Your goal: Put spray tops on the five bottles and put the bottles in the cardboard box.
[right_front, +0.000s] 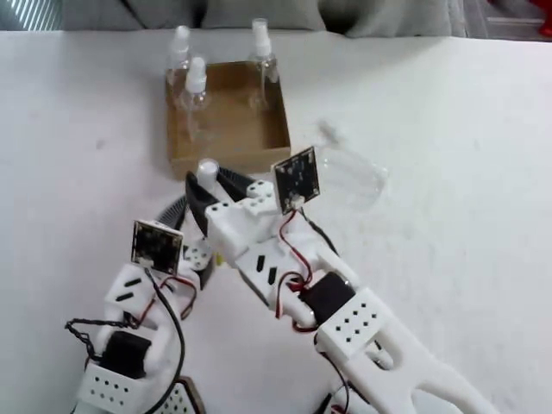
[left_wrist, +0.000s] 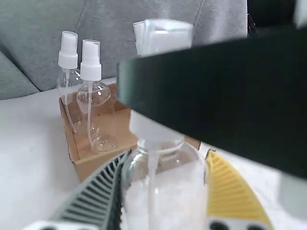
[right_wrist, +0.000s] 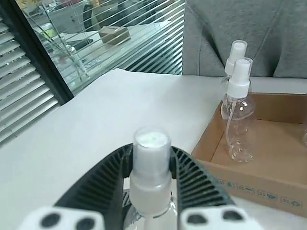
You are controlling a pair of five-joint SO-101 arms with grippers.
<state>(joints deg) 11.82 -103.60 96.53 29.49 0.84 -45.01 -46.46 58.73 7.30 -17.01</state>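
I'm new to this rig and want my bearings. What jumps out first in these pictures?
Both grippers meet on one bottle on the near side of the cardboard box: the left gripper clamps its body while the right gripper grips the spray top. Three capped bottles stand at the box, and a clear plastic piece lies beside it.

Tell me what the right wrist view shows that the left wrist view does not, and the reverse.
Right wrist view, not the left: slatted window blinds. Left wrist view adds the left gripper, its grey and yellow fingers flanking the clear plastic bottle. Shared: the brown cardboard box, two capped clear bottles at it, and the white spray top gripped in the black-fingered right gripper.
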